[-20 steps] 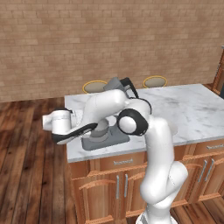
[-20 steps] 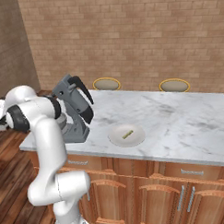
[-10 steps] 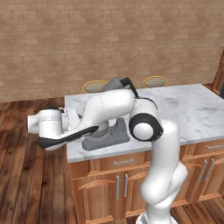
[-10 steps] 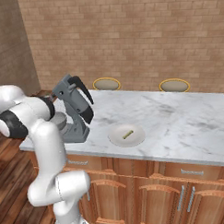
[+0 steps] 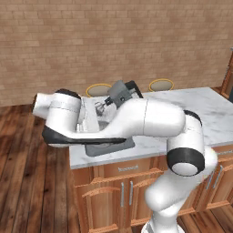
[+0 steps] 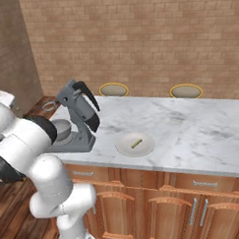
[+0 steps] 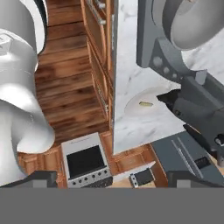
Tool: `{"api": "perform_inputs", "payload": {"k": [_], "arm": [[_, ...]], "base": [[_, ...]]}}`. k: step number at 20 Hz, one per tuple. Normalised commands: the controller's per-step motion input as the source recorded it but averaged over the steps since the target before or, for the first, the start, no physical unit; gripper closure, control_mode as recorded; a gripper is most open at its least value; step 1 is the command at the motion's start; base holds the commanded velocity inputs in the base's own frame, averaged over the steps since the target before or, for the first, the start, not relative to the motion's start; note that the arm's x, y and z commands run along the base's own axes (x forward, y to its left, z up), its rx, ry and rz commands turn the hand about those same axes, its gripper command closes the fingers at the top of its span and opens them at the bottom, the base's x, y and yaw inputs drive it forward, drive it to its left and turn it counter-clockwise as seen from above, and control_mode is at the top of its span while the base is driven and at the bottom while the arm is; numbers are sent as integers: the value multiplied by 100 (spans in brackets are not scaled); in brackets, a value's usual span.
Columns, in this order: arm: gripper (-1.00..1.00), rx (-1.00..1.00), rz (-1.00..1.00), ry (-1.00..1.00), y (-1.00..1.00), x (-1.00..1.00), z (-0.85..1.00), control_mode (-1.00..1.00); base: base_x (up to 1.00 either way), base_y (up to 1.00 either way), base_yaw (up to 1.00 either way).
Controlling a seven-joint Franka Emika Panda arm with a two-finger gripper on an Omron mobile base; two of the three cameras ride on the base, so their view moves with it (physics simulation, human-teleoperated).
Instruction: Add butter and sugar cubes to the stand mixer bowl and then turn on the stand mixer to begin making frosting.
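Stand mixer (image 6: 80, 116) stood at the marble worktop's (image 6: 190, 123) left end, head tilted up, stand mixer bowl (image 6: 61, 130) on its base. Small yellowish piece lay on white plate (image 6: 123, 147) just beside. Hand's opening: wide open.

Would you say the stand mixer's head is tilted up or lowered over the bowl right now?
Tilted up. The stand mixer has its head angled back, with the whisk raised above the stand mixer bowl.

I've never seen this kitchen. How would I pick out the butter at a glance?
Find the white marble island counter before the brick wall. Right of the dark grey tilt-head stand mixer lies a round white plate. The butter is the small pale yellow block on that plate, the only yellow thing on the counter.
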Motion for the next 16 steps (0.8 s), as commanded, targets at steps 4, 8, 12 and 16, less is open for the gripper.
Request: {"api": "perform_inputs", "payload": {"k": [4, 8, 12, 16], "arm": [[-100, 27, 2, 9, -99, -80, 90, -100], [-100, 24, 4, 16, -100, -54, 79, -100], [-100, 22, 8, 26, -100, -21, 62, -100], [-100, 16, 13, 27, -100, -1, 34, -100]], "base": [[0, 0, 0], [0, 0, 0], [0, 0, 0], [0, 0, 0]]}}
